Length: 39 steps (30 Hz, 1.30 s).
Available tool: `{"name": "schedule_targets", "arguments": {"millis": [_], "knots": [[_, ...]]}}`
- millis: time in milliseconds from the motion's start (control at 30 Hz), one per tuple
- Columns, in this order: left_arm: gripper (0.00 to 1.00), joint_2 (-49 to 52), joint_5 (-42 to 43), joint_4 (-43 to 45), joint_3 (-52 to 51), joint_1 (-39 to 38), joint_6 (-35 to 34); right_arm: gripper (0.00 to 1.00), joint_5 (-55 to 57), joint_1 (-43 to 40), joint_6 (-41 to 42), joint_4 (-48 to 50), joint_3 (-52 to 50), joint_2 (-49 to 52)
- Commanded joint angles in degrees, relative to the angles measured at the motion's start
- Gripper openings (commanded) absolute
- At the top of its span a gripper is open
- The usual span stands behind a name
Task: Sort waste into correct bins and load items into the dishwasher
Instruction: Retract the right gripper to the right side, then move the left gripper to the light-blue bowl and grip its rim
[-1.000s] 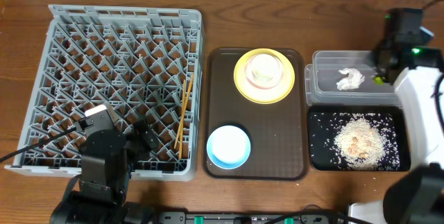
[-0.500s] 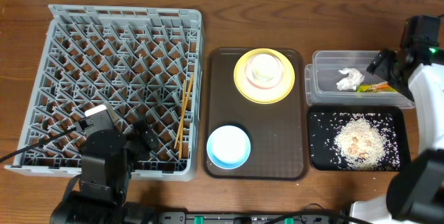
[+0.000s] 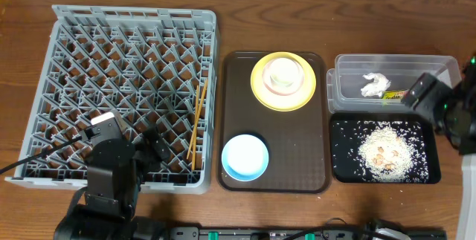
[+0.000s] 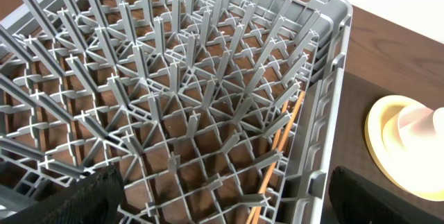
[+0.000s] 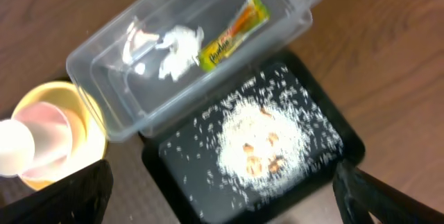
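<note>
Overhead view: read from the bottom of the frame, the near side, up to the top.
Left gripper [image 4: 222,207]: lower left of the overhead frame, over the near part of the rack [image 3: 134,11]. In the left wrist view its two dark fingers sit wide apart in the bottom corners, with rack pegs and the chopsticks between them.
Right gripper [image 5: 225,200]: at the right edge of the overhead frame, above where the tub [image 3: 394,60] and the black tray [image 3: 343,167] meet. Its fingers are spread wide and hold nothing.
Blue bowl [image 3: 245,157]: upright on the lower part of the brown tray [image 3: 312,173], not yet in the rack.
Rice [image 3: 384,151]: heaped in the middle of the black tray at lower right, with loose grains scattered around the heap inside the tray.
Chopsticks [image 3: 196,125]: lying side by side between the pegs near the rack's right wall.
Yellow plate [image 3: 262,95]: on the upper part of the brown tray.
White cup [image 3: 282,75]: sitting on the plate; I cannot tell whether it is upright or tipped.
Napkin [image 3: 375,85]: inside the tub, upper right of the frame.
Wrapper [image 5: 234,30]: in the same tub, just beside the napkin.
Done, by my reading: all the waste is sorted and the chopsticks are loaded.
Left to do: the bowl, plate and cup have yet to go from the brown tray into the rack.
</note>
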Motion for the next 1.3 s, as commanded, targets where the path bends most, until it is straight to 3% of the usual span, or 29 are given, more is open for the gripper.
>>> {"name": "schedule_targets", "arguments": {"millis": [0, 500, 600, 867, 967, 1067, 1100, 1200, 1267], "knots": [[0.96, -0.2, -0.7, 0.0, 0.5, 0.3, -0.1, 0.99, -0.7, 0.0, -0.8, -1.5, 0.2, -2.4], [0.95, -0.1, -0.9, 0.2, 0.5, 0.3, 0.0, 0.99, -0.9, 0.0, -0.7, -2.1, 0.2, -3.1], [0.95, -0.2, -6.6, 5.5, 0.5, 0.3, -0.1, 0.99, -0.9, 0.0, -0.7, -2.1, 0.2, -3.1], [0.95, -0.2, -7.0, 12.5, 0.5, 0.3, -0.1, 0.99, -0.9, 0.0, -0.7, -2.1, 0.2, -3.1], [0.95, -0.3, -4.6, 14.6, 0.5, 0.3, -0.1, 0.99, -0.9, 0.0, -0.7, -2.1, 0.2, -3.1], [0.95, -0.3, 8.1, 13.6, 0.5, 0.3, 0.0, 0.99, -0.9, 0.0, -0.7, -2.1, 0.2, -3.1], [0.91, -0.1, 13.0, 13.6, 0.5, 0.3, 0.0, 0.99, -0.9, 0.0, -0.7, -2.1, 0.2, -3.1], [0.52, 0.8, 27.6, 12.8, 0.5, 0.3, 0.3, 0.99, -0.9, 0.0, -0.7, -2.1, 0.2, -3.1], [0.37, 1.6, 34.6, 11.1, 0.5, 0.3, -0.3, 0.99, -0.9, 0.0, -0.7, -2.1, 0.2, -3.1]]}}
